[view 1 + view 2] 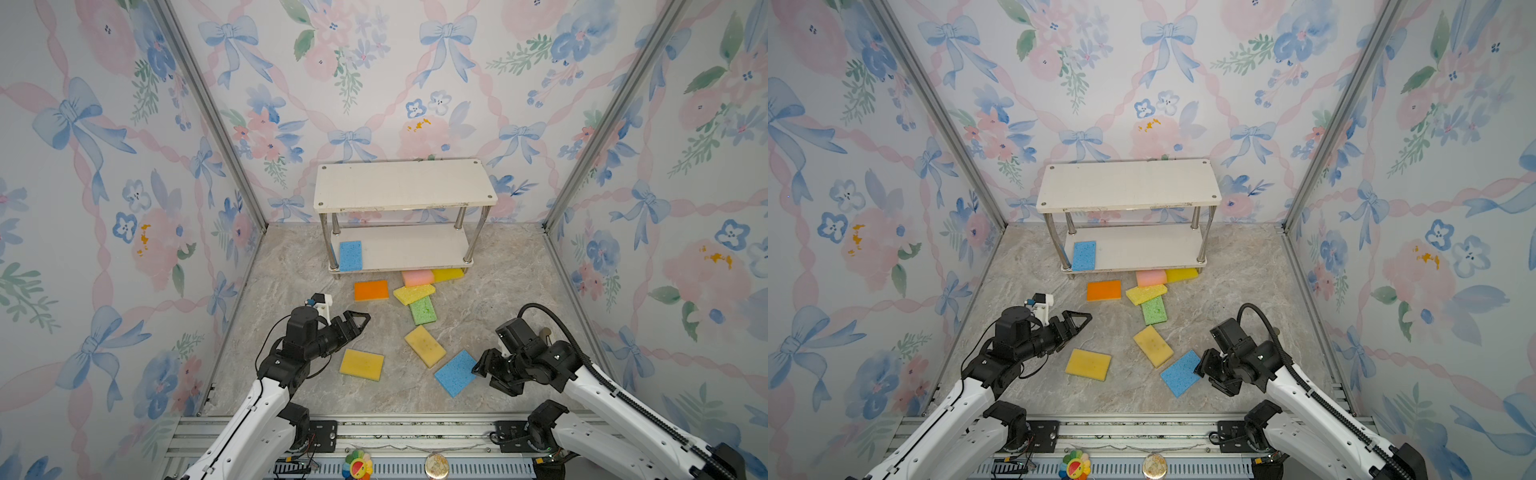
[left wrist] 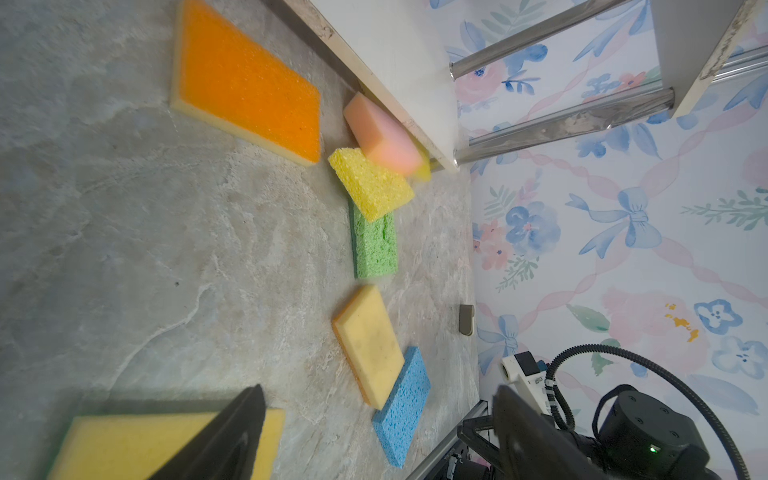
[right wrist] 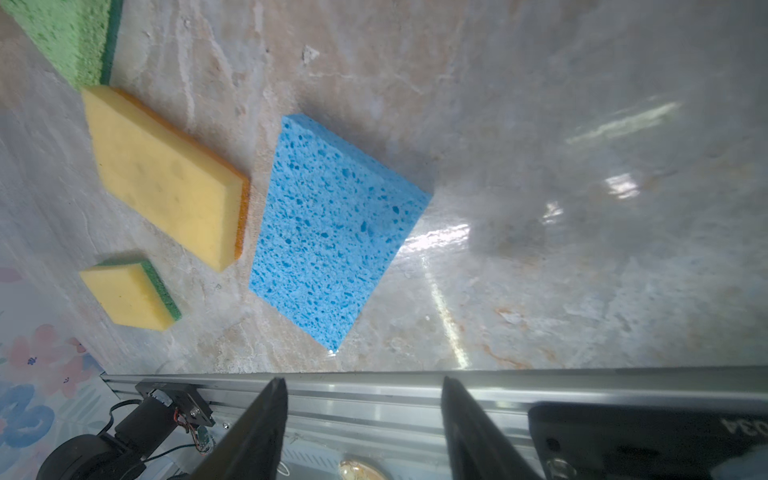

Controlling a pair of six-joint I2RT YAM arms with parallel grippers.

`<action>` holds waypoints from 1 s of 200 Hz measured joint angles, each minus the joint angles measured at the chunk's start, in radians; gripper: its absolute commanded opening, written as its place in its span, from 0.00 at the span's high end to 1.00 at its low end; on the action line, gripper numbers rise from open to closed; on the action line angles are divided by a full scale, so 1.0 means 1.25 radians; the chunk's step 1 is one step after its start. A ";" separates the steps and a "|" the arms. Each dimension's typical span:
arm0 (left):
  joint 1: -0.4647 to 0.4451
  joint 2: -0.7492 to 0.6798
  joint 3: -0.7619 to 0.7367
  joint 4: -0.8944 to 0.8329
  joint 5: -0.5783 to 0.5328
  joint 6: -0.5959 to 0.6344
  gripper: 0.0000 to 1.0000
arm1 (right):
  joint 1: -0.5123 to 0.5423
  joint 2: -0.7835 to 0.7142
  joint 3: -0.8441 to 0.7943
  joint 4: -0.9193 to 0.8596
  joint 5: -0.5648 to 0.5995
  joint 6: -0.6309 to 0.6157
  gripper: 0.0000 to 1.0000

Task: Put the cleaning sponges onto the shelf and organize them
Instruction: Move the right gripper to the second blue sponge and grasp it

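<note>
— Where is the left hand?
— The left hand (image 1: 360, 322) hangs above the desk (image 1: 291, 299), fingers spread wide, holding nothing; nearest it a yellow sponge (image 1: 361, 364) lies flat; farther out, toward the shelf, lies an orange sponge (image 1: 371, 289).
— And the right hand?
— The right hand (image 1: 482, 375) is partly spread and empty as well; it sits just beside the right edge of a blue sponge (image 1: 455, 374); whether it touches, I cannot tell; a tan-yellow sponge (image 1: 424, 345) lies just beside that blue one's other edge.
— Beyond those?
— A green sponge (image 1: 422, 311), with a porous yellow sponge (image 1: 413, 294) overlapping its far end; a pink sponge (image 1: 417, 277) rests partly on that one and against the lower board's edge; a bright yellow sponge (image 1: 448, 274) lies next to the pink, at the shelf's foot.
— The shelf itself?
— The shelf (image 1: 403, 183) stands at the far end of the desk; a second blue sponge (image 1: 350, 256) lies on the left end of its lower board.
</note>
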 measured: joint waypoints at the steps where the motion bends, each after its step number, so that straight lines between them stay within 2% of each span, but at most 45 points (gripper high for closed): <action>1: -0.001 0.001 0.000 0.001 0.000 0.000 0.12 | 0.001 0.000 -0.001 0.001 0.000 0.001 0.38; 83: -0.012 0.008 0.000 0.013 -0.013 -0.004 0.12 | 0.038 0.057 -0.057 0.089 -0.001 0.042 0.42; 176: -0.012 -0.004 0.000 0.013 -0.020 -0.018 0.12 | 0.019 0.202 -0.058 0.197 -0.006 0.006 0.46; 188: -0.012 -0.004 0.000 0.013 -0.021 -0.021 0.12 | 0.019 0.215 -0.062 0.210 -0.008 0.001 0.49; 200: -0.012 -0.004 0.000 0.013 -0.021 -0.021 0.12 | 0.018 0.222 -0.067 0.219 -0.010 -0.005 0.58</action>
